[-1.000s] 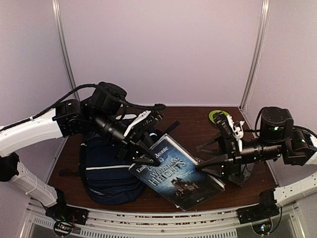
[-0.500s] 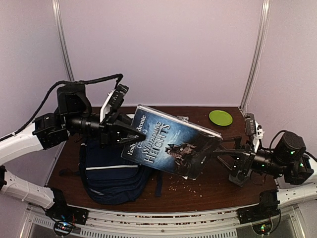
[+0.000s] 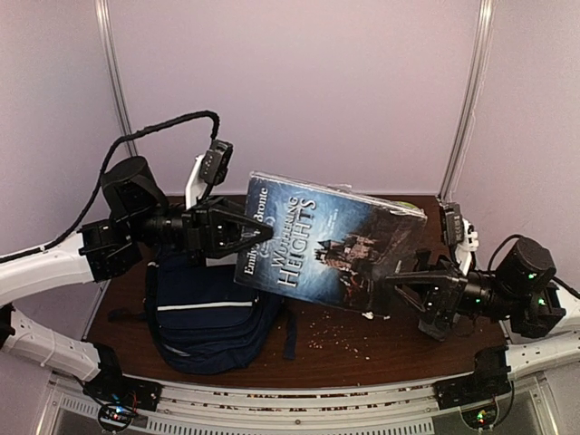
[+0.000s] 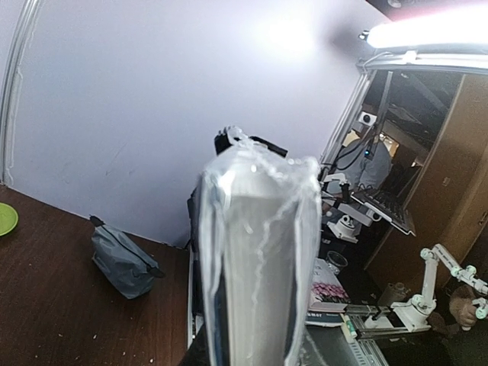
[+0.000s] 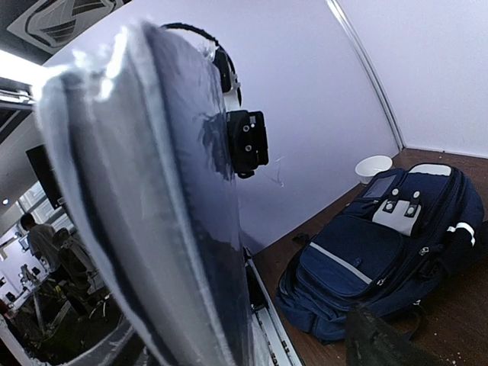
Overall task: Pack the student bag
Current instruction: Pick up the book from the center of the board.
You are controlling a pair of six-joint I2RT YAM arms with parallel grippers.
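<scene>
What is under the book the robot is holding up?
Under the book you can see the brown table with little crumbs and one edge of the navy backpack. The table part straight behind the book is hidden.

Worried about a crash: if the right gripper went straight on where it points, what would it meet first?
The right gripper meets the plastic-wrapped dark paperback book between its open jaws; past it, roughly in line, the left gripper on the opposite edge, though depth is unclear.
</scene>
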